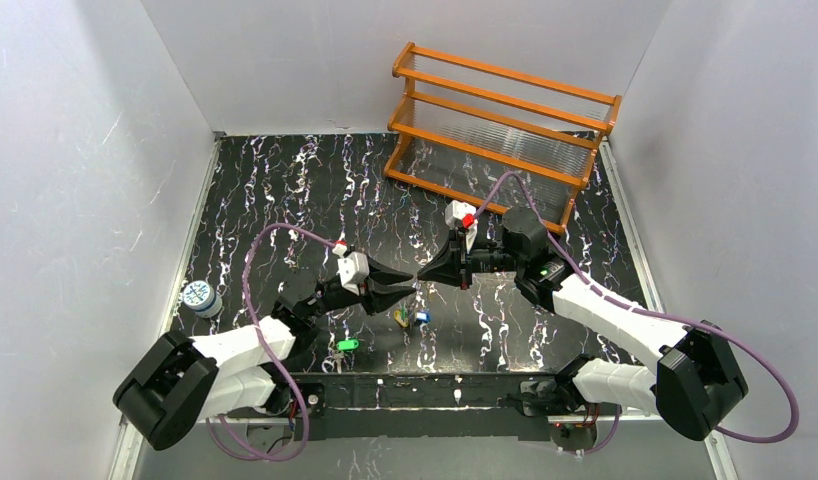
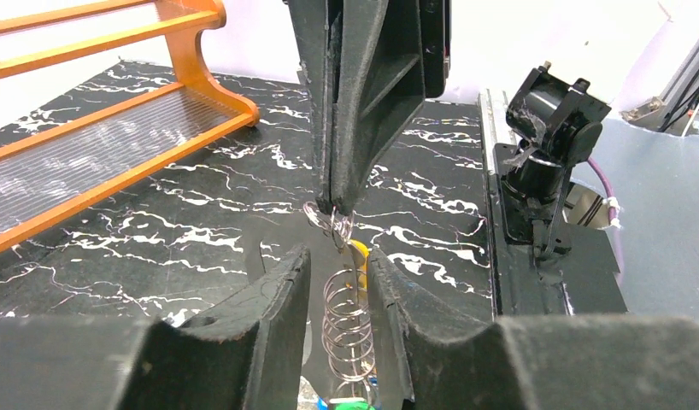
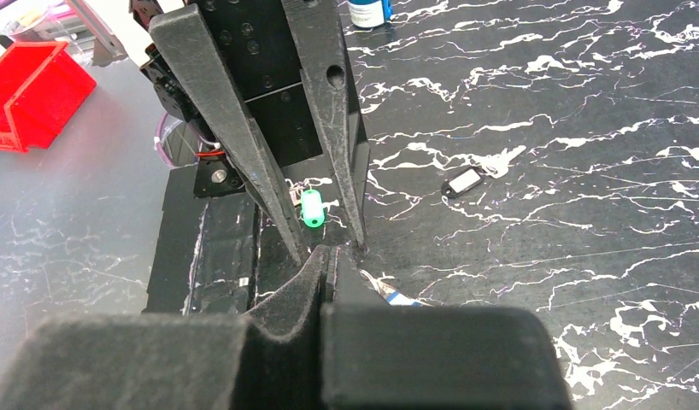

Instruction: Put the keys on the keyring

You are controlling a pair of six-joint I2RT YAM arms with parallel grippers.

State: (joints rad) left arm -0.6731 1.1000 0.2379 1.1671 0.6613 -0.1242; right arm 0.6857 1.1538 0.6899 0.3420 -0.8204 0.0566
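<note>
My right gripper [image 1: 422,277] is shut on the top end of the keyring [image 2: 346,325], a silvery wire loop that hangs down from its tip [image 2: 333,205]. A yellow key [image 2: 359,256] and a blue key [image 1: 423,318] hang with the ring. My left gripper [image 2: 339,260] faces the right one tip to tip. Its jaws stand apart on either side of the ring, with the yellow key close against the right finger [image 2: 389,299]. A green key [image 3: 311,207] and a dark key [image 3: 462,182] lie loose on the black marbled table [image 1: 285,190].
An orange wooden rack [image 1: 500,130] stands at the back right of the table. A small round blue-white can [image 1: 199,297] sits near the left edge. The right arm's base [image 2: 547,162] is close on the right in the left wrist view. A red bin [image 3: 34,94] lies off the table.
</note>
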